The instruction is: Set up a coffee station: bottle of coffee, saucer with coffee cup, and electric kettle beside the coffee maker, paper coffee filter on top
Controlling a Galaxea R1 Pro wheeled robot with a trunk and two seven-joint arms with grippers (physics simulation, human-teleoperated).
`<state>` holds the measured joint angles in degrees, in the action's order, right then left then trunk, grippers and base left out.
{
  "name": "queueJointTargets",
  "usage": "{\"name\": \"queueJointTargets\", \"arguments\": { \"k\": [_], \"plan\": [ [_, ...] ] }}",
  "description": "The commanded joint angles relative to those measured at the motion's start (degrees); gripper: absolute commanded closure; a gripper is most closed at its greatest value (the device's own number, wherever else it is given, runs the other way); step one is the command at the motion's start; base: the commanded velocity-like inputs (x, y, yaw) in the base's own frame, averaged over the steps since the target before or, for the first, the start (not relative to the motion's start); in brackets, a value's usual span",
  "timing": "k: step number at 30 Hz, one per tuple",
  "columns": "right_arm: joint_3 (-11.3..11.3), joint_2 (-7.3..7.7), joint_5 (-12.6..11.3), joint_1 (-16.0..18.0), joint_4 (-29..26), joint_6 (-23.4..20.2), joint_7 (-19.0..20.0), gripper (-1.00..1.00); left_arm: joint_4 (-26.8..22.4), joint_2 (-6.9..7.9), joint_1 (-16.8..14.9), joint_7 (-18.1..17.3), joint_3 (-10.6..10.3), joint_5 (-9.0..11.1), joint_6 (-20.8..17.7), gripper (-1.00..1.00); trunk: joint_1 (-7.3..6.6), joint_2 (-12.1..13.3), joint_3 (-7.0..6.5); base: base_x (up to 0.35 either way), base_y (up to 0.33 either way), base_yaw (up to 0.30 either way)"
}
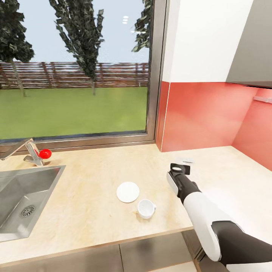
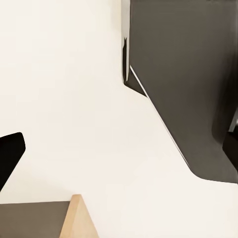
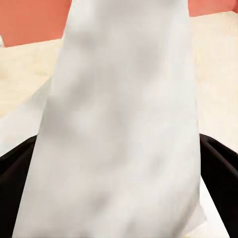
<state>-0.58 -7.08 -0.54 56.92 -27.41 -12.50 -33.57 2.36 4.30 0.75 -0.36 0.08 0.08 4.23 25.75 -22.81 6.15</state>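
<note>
A long light tan wood-look worktop (image 1: 94, 177) is running beneath a wide window (image 1: 75, 68) that is looking out on a green lawn, a wooden fence and dark trees. A glossy coral-red backsplash (image 1: 200, 115) is rising behind the worktop's far right corner, white wall and a grey cabinet sitting above it. A stainless steel sink (image 1: 22, 196) is sinking into the worktop's left end, a metal tap (image 1: 32, 153) with a red knob standing at its back edge.

A small flat round white saucer (image 1: 128, 192) is lying near the worktop's front edge, roughly at mid-length. A tiny white rounded coffee cup (image 1: 146, 208) is standing upright just beside it, closer to the front edge and apart from the saucer, its small handle pointing right.

The robot's right arm, white and dark grey, is reaching over the worktop to the right of the cup, its right gripper (image 1: 180, 168) hanging above the surface toward the back. In the right wrist view a thin white paper coffee filter (image 3: 124, 129) is lying between the black fingers (image 3: 220, 173), the jaws clenched around it, the tan worktop and red backsplash showing behind.

The left wrist view is showing pale and dark grey surfaces with a sliver of tan wood; whether those jaws are released or clenched cannot be told.
</note>
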Motion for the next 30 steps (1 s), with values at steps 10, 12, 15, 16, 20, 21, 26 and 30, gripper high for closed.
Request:
{"name": "queueJointTargets", "arguments": {
  "k": [10, 12, 15, 16, 20, 21, 26, 30],
  "plan": [
    [0.66, -2.49, 0.01, 0.03, -16.52, -4.55, 16.08, 1.00, 0.10, 0.09, -0.05, -0.34, -0.13, -0.21, 1.02, -1.00, 0.04, -0.11, 0.11, 0.000, 0.000, 0.000],
    [0.66, -2.50, 0.01, 0.03, -18.64, -7.23, 19.92, 1.00, 0.18, 0.12, -0.05, -0.35, -0.09, -0.12, 0.93, -1.00, 0.04, -0.11, 0.11, 0.000, 0.000, 0.000],
    [0.67, -2.50, 0.01, 0.03, -20.22, -9.25, 26.81, 1.00, 0.26, 0.45, 0.05, -0.19, -0.01, -0.12, 0.48, -1.00, 0.04, -0.11, 0.11, 0.000, 0.000, 0.000],
    [0.67, -2.50, 0.01, 0.03, -20.43, -9.42, 28.06, 1.00, 0.27, 0.54, 0.14, -0.07, 0.00, -0.14, 0.40, -1.00, 0.04, -0.11, 0.11, 0.000, 0.000, 0.000],
    [0.67, -2.48, 0.01, 0.03, -23.36, -9.71, 30.11, 1.00, 0.28, 0.80, 0.94, 0.14, -0.17, -0.26, 0.28, -1.00, 0.04, -0.11, 0.11, 0.000, 0.000, 0.000],
    [0.68, -2.47, 0.01, 0.03, -23.69, -9.75, 30.24, 1.00, 0.28, 0.81, 0.98, 0.14, -0.19, -0.28, 0.27, -1.00, 0.04, -0.11, 0.11, 0.000, 0.000, 0.000],
    [1.28, -2.32, 0.01, 0.03, -25.00, -13.67, 33.90, 1.00, 0.00, 0.58, 1.10, 0.18, -0.01, -0.13, 0.82, -1.00, 0.04, -0.11, 0.11, -0.078, 0.000, 0.000],
    [1.36, -2.40, 0.01, 0.03, -24.63, -13.77, 34.00, 1.00, -0.14, 0.61, 1.10, 0.18, 0.08, 0.07, 0.90, -1.00, 0.04, -0.11, 0.11, -0.328, 0.019, 0.000]
  ]
}}
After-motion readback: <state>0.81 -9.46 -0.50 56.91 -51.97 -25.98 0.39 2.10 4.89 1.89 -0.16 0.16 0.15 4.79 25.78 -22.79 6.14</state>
